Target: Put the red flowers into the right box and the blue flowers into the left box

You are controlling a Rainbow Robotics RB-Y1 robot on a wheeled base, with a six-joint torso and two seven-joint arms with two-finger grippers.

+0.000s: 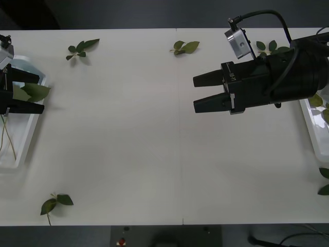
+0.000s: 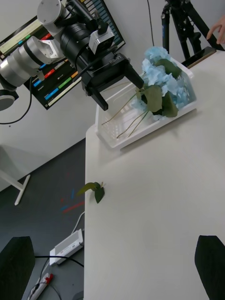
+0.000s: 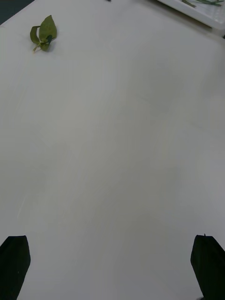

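Observation:
The blue flowers (image 2: pixel 161 70) lie in the left box (image 2: pixel 117 140), stems pointing along the tray. My left gripper (image 2: pixel 123 96) hovers just above them, open, with nothing gripped; in the front view it (image 1: pixel 41 93) sits at the far left over that left box (image 1: pixel 25 149). My right gripper (image 1: pixel 201 92) hangs open and empty over the table's middle right, pointing left. The right box (image 1: pixel 311 123) lies at the far right edge with green leaves in it. The red flowers' blooms are out of view; green stems show in the right box (image 3: pixel 211 16).
Loose leaf sprigs lie on the white table: back left (image 1: pixel 82 49), back centre (image 1: pixel 185 47), front left (image 1: pixel 55 202), back right (image 1: pixel 270 46) and at the right edge (image 1: pixel 325 180). A wide bare stretch of table separates the two boxes.

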